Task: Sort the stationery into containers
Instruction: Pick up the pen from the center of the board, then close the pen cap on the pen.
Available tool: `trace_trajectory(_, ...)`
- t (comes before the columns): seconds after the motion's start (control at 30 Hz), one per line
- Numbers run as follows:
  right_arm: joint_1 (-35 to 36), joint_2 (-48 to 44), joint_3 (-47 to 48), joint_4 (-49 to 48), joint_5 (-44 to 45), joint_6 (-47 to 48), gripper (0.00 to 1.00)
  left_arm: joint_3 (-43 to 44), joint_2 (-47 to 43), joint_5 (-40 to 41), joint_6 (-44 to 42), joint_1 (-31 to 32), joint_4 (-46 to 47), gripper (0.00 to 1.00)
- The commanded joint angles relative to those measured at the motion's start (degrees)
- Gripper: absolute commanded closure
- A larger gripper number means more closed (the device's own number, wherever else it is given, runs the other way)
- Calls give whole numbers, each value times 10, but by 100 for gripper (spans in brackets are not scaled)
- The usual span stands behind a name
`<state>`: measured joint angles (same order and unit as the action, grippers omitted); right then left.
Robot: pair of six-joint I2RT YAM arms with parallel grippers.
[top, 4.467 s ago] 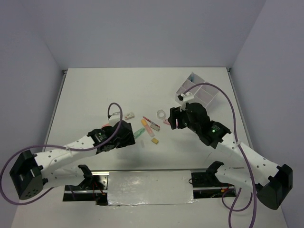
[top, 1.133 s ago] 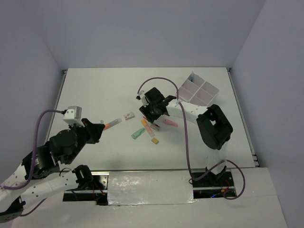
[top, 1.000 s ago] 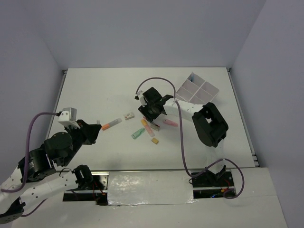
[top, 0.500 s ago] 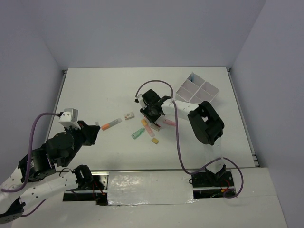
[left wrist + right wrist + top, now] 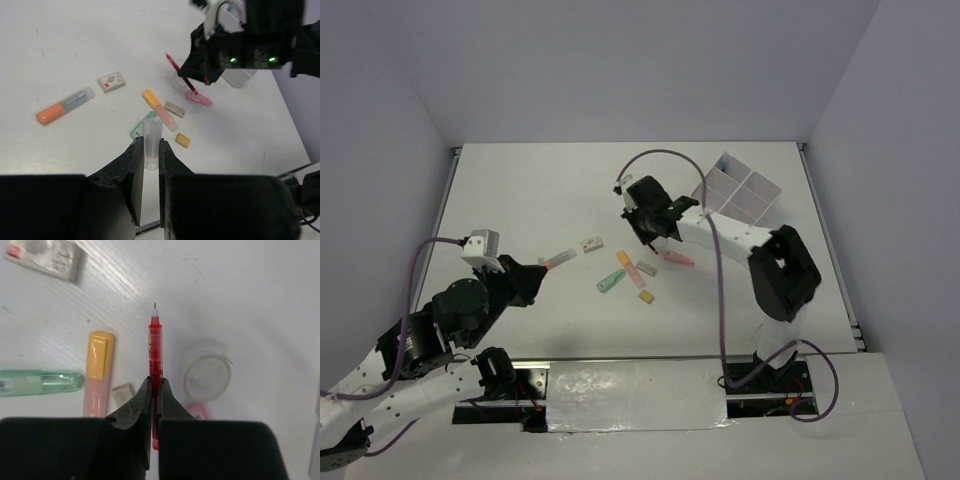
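Observation:
My right gripper (image 5: 155,385) is shut on a thin red pen (image 5: 155,345), held just above the table near the white tape ring (image 5: 206,371). From above, that gripper (image 5: 651,228) hovers at the pile's far side, left of the white four-compartment box (image 5: 760,212). My left gripper (image 5: 151,146) is raised at the near left (image 5: 537,273), shut on a clear tube-like marker (image 5: 152,134). On the table lie an orange marker (image 5: 65,105), a green marker (image 5: 611,281), a yellow-pink marker (image 5: 626,262) and a pink marker (image 5: 678,259).
A white eraser (image 5: 591,243) lies left of the pile. A beige eraser (image 5: 647,268) and a yellow eraser (image 5: 646,296) lie among the markers. Grey walls close the table at the back and on both sides.
My right gripper has closed on the red pen and lifted it off the table. My left gripper has closed on the clear marker and lifted it high above the table.

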<state>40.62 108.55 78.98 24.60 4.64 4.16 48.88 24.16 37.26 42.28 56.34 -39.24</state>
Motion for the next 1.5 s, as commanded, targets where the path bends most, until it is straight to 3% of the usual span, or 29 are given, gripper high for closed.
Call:
trace_trajectory(0.0, 1, -164, -30, -53, 21, -76, 100, -20, -7, -41, -4, -2, 106, 100)
trace_trajectory(0.17, 26, -340, -162, -127, -38, -181, 100, -58, -3, -78, -19, -1, 240, 100)
trace_trajectory(0.23, 38, -415, -242, -197, -121, -237, 100, -70, -3, -94, -22, -1, 287, 100)
trace_trajectory(0.4, 81, -548, -417, -413, -203, -353, 100, -115, 2, -105, -19, -2, 474, 100)
trace_trajectory(0.47, 106, -570, -444, -478, -224, -372, 100, -143, 9, -116, -24, -2, 540, 100)
trace_trajectory(0.6, 132, -585, -441, -484, -234, -379, 100, -153, 47, -131, -21, -3, 659, 100)
trace_trajectory(0.83, 150, -585, -422, -502, -236, -368, 100, -56, 154, -148, 6, -12, 610, 100)
trace_trajectory(1.47, 152, -555, -371, -457, -187, -287, 100, -43, 172, -171, 34, -19, 563, 100)
